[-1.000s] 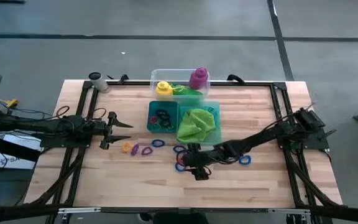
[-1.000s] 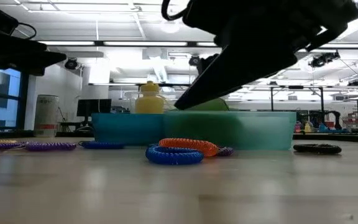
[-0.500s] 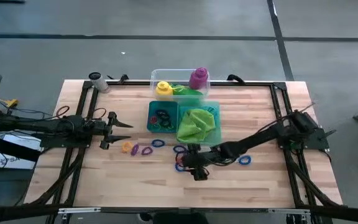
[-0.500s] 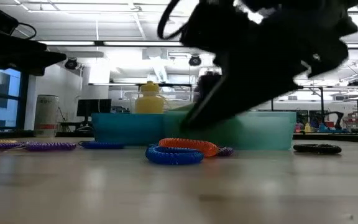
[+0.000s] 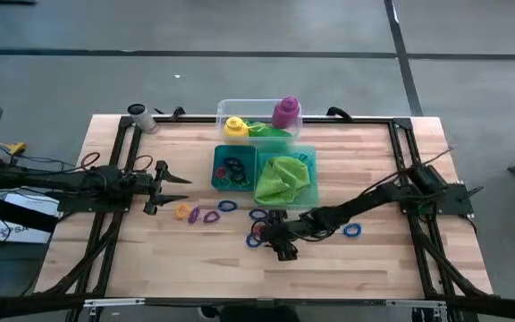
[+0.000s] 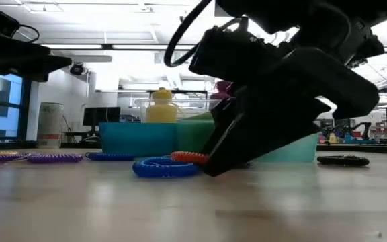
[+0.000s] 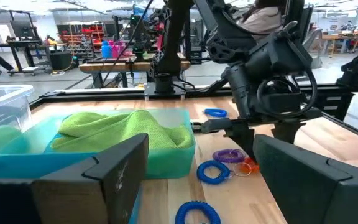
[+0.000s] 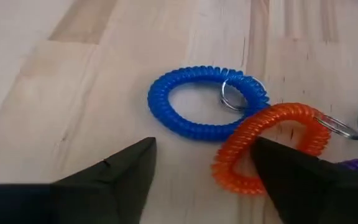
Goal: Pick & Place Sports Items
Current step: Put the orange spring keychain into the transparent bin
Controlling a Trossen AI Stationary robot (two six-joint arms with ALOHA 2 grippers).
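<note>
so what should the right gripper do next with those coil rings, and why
Probably ease down a touch more and close on the orange ring. The right gripper sits low over the table with its fingers apart; one finger already lies across the orange ring's near edge. That ring touches the blue ring, so a careful pinch should avoid dragging both along.

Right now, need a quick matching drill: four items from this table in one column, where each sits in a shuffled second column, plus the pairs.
Things:
1. small yellow plastic bottle
2. lime-green soft cloth
3. blue spiral coil ring
4. black spiral coil ring

Places:
A. bare wood, off alone, away from both containers
B. in the clear plastic tub
C. touching the orange spiral coil ring, under the right gripper
D. in one half of the teal two-part tray

Pairs: 1-B, 2-D, 3-C, 4-A
</note>
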